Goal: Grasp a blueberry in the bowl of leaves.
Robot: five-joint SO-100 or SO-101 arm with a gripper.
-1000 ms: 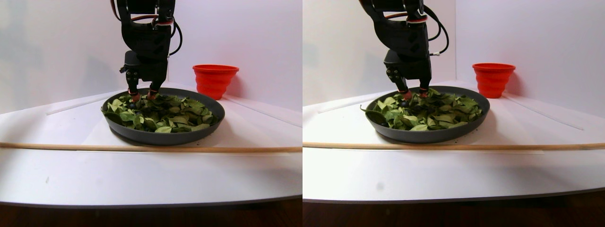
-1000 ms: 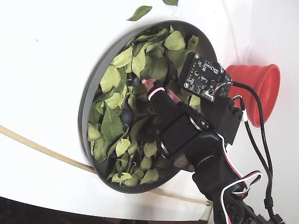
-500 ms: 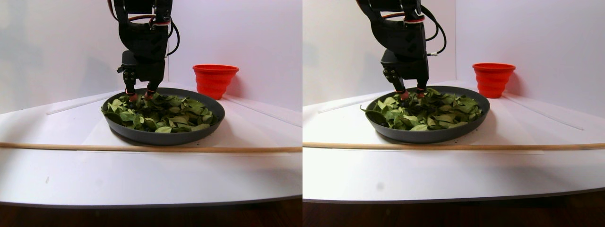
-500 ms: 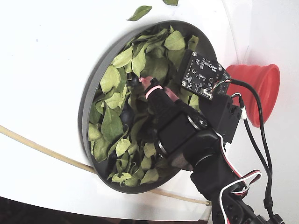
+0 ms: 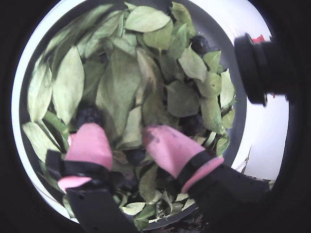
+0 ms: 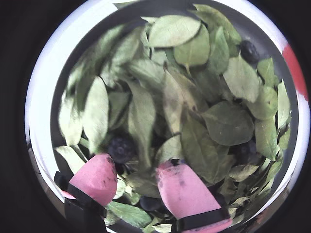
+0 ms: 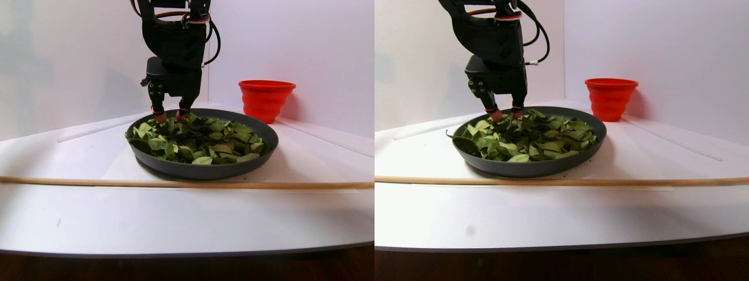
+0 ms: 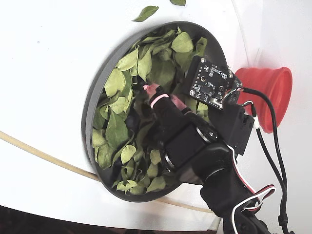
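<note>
The dark grey bowl point(image 7: 199, 170) holds a loose heap of green leaves point(image 5: 121, 82). My gripper point(image 5: 127, 138) is open, with its pink fingertips point(image 5: 90, 143) lowered to the leaves near the bowl's middle. One dark blueberry point(image 5: 89, 115) lies just beyond the left fingertip, also in another wrist view point(image 6: 121, 148). Another blueberry point(image 5: 135, 155) sits low between the fingers, partly under leaves. More blueberries lie at the far right point(image 5: 199, 43) and right of the right finger point(image 5: 192, 124). The fingers grip nothing. The fixed view shows the gripper point(image 8: 163, 97) over the bowl, left of its middle.
A red ribbed cup point(image 7: 266, 99) stands behind the bowl to the right, also in the fixed view point(image 8: 270, 95). A thin wooden stick point(image 7: 187, 184) lies across the white table in front of the bowl. Stray leaves point(image 8: 146, 12) lie outside the bowl.
</note>
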